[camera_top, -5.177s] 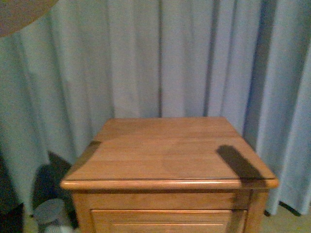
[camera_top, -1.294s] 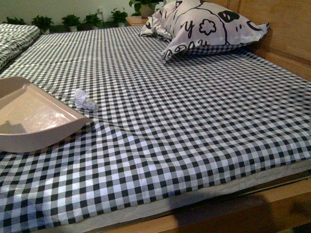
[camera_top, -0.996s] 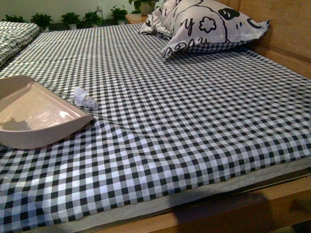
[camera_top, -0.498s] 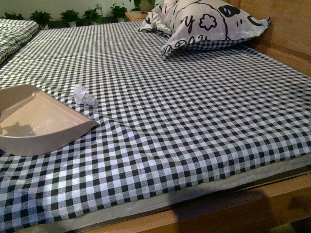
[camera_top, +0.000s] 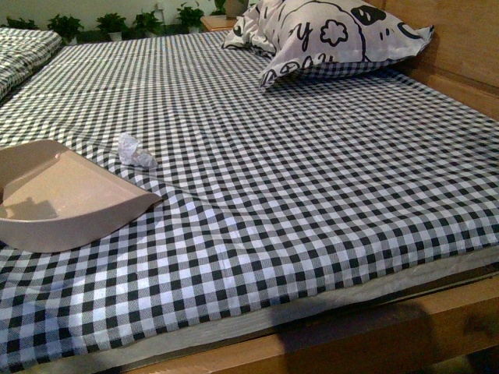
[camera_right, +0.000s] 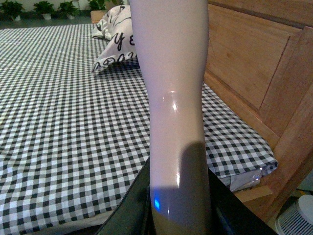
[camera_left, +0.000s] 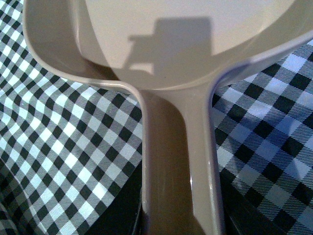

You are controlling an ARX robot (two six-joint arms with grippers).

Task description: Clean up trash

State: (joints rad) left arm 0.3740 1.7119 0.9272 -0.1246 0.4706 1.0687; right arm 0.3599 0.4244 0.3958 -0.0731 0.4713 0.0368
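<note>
Our left claw point(camera_left: 178, 218) gripped the dustpan point(camera_top: 70, 199) by its handle; our right claw point(camera_right: 178, 215) seemingly clamped the brush handle point(camera_right: 171, 98). We judged the lip should press flat beside the trash point(camera_top: 134, 152).

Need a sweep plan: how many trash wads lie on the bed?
1: the crumpled wad sits on the checked sheet just past the dustpan; others may hide behind the pillow.

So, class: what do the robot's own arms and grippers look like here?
Very little shows; the front view has no arm. The left gripper shows black, angular fingers beside the dustpan handle; the right gripper the same beside a pale pink handle. No cables or markings visible.
</note>
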